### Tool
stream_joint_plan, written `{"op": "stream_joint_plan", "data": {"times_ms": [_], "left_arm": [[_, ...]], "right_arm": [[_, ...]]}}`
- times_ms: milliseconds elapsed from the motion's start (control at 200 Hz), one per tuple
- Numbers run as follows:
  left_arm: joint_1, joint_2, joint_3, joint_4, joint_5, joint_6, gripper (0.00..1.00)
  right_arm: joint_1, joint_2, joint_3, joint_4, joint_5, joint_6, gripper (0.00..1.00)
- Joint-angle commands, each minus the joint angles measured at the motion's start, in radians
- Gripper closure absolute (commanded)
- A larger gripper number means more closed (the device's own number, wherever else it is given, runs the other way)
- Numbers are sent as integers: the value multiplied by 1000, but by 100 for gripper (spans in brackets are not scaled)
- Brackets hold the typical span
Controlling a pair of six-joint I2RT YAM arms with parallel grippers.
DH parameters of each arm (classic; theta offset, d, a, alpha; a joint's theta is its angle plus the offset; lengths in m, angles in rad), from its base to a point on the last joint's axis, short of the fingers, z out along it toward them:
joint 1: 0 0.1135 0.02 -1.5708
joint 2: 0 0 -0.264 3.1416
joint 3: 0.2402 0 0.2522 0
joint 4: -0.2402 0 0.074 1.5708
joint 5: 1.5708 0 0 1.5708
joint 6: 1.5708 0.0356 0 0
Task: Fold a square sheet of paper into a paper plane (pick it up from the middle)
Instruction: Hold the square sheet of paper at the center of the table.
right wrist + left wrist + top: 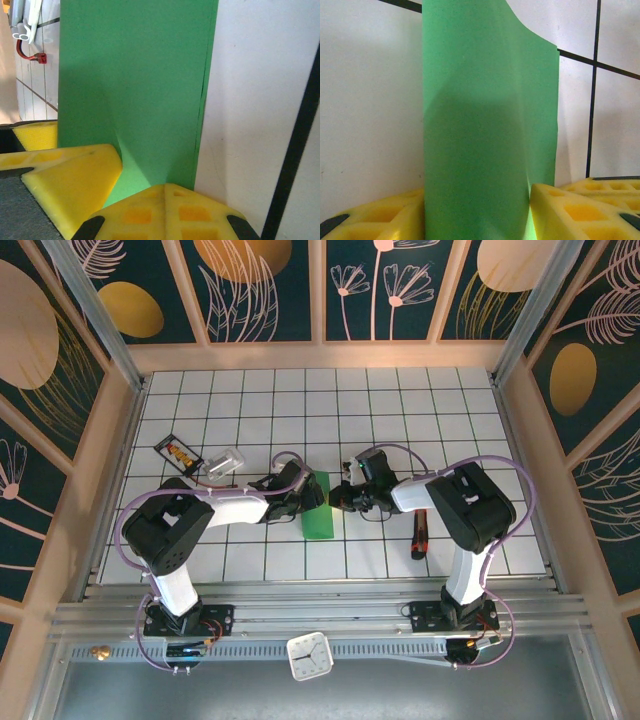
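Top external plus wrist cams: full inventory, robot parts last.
folded paper sheet: 1, bright green, table centre, between the grippers
utility knife: 1, red and black, near right, beside the right arm
clear plastic piece: 1, transparent, left of centre
card: 1, black with orange print, far left
clock: 1, white, near rail
table: 1, white, black grid
left gripper: 1, yellow fingers apart, astride the paper
right gripper: 1, yellow fingers, shut on the paper

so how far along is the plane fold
Early. The square sheet of paper already lies folded into a narrow strip. In hand: the right gripper is pinched shut on it, and the left gripper has a finger either side of it from the opposite side. Left: no pointed nose or wings show yet.
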State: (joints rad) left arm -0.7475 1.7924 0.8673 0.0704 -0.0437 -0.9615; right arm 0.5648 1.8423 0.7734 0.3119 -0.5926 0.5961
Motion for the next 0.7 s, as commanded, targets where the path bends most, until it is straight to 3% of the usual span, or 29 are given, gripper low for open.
{"op": "stream_joint_plan", "data": {"times_ms": [0,696], "left_arm": [[8,158,-43,-3,-6,19,47],[7,102,-14,-47,-39,21,39]], "right_arm": [[9,30,16,-42,42,-33,98],[17,60,24,-135,174,-74,99]]}}
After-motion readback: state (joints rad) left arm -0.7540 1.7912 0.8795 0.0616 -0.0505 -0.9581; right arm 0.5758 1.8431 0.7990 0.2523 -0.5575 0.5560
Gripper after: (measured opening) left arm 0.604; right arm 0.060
